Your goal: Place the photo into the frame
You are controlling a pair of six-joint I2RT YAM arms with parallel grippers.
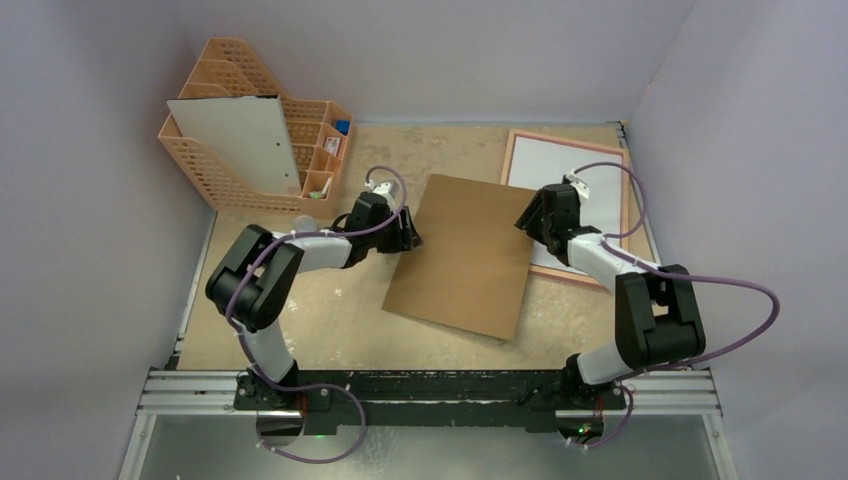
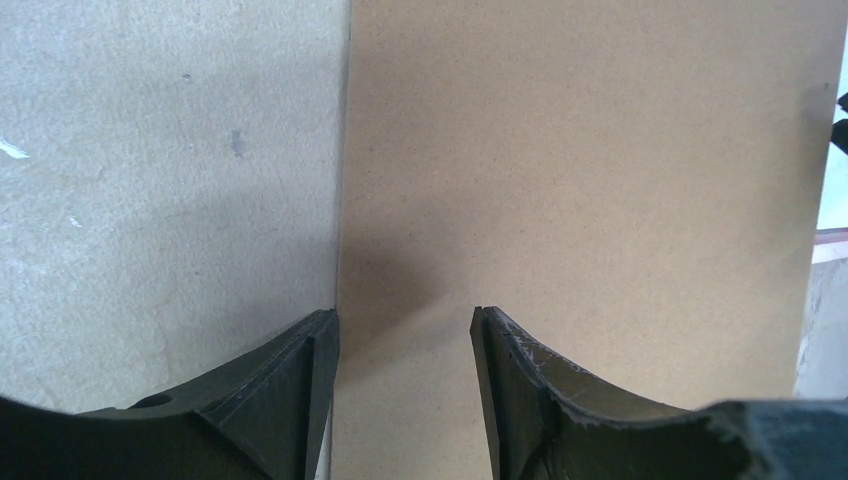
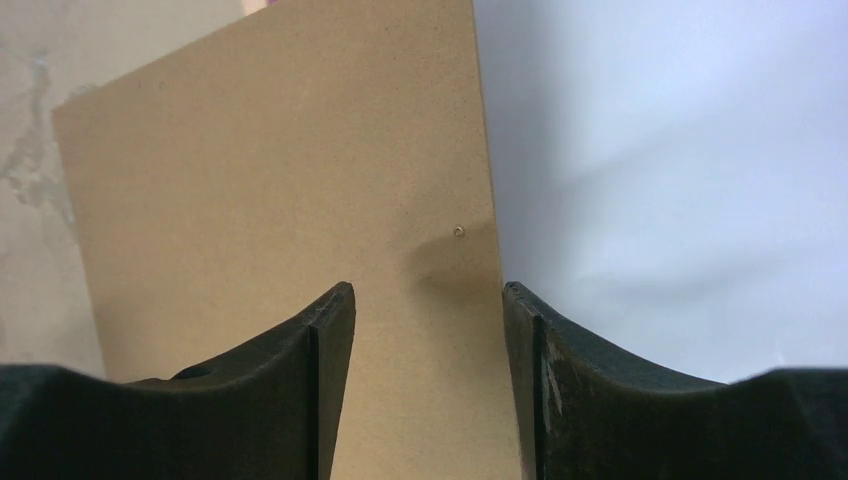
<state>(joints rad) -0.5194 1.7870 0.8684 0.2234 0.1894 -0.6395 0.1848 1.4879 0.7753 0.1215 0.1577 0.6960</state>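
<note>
The left claw hangs spread and empty over the left edge of the brown backing board on the counter. The right claw, likewise spread, straddles the board's right edge. That edge overlaps the frame at back right, where the photo lies white side up.

**Left arm** and **right arm**: identical build, with white tubular links alternating with bulky black joint housings. A purple cable runs the length of each arm in loose loops and is tied to the links at intervals (the ties appear white). A small white fitting sits at each wrist. **Left fingers** and **right fingers**: matte black, broad at the root, curving to a narrow flat tip. The inner edges are plain black too.
</note>
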